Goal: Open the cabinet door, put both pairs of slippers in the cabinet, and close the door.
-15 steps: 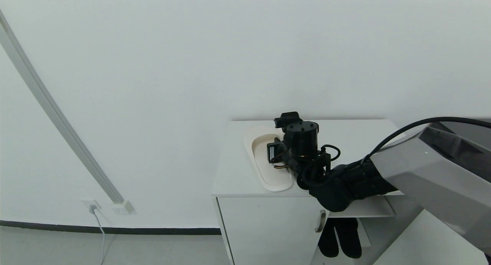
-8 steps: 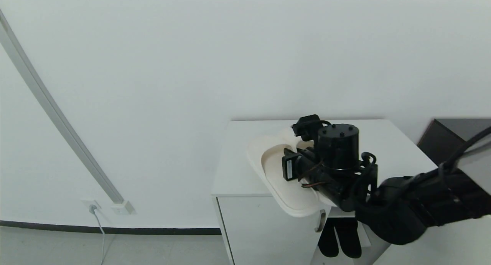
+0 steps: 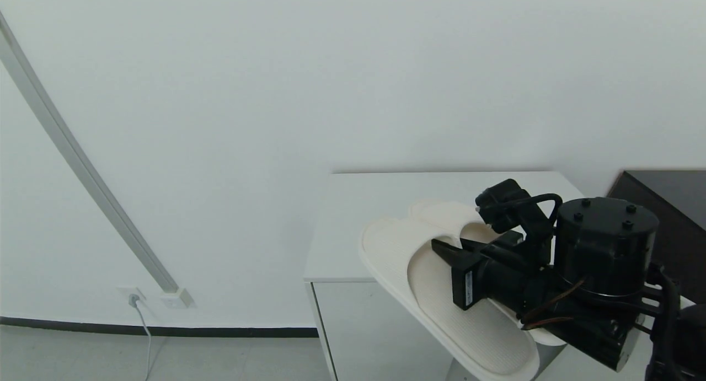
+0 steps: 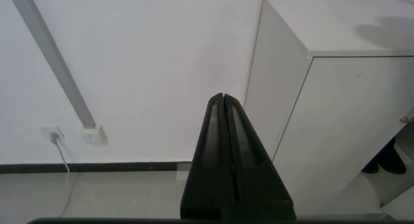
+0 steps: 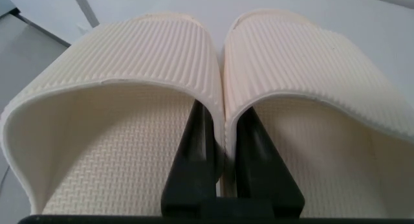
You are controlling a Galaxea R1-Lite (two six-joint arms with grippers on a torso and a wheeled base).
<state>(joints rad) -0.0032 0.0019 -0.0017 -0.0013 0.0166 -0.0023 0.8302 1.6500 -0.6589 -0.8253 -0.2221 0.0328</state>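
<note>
My right gripper is shut on the pair of cream slippers and holds them in the air, in front of and above the front edge of the white cabinet. In the right wrist view its fingers pinch the two touching inner walls of the cream slippers from inside the openings. My left gripper hangs low to the left of the cabinet, shut on nothing. A pair of black slippers stands low inside the cabinet's open right side.
A grey conduit runs slanting down the wall to a socket with a plugged cable. A dark piece of furniture stands right of the cabinet. Bare floor lies left of the cabinet.
My right arm has lifted the cream slippers off the cabinet top and drawn them forward and to the right, past the front edge. The black slippers are now hidden behind them in the head view.
</note>
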